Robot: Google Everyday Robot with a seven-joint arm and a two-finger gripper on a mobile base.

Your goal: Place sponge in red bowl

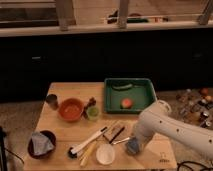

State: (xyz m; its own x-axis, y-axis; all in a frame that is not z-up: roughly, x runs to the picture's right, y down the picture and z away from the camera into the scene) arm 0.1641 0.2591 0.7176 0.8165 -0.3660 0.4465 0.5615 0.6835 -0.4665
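Got the gripper (134, 143) low over the table's (64, 129) front right, right at a bluish blob, probably the sponge (130, 148). Can't tell whether open or clamped on it. Spotted the red bowl (71, 109) well apart, back left, beside a small green cup (93, 113).

Red bowl (71, 110): one; green tray (141, 93): one; jaws over table (60, 131) front.

Gripper (133, 146): on white arm, low over tan wooden table (62, 127). Red bowl (71, 109) to its left. Green tray (142, 102) beyond it, orange item (127, 103) inside.
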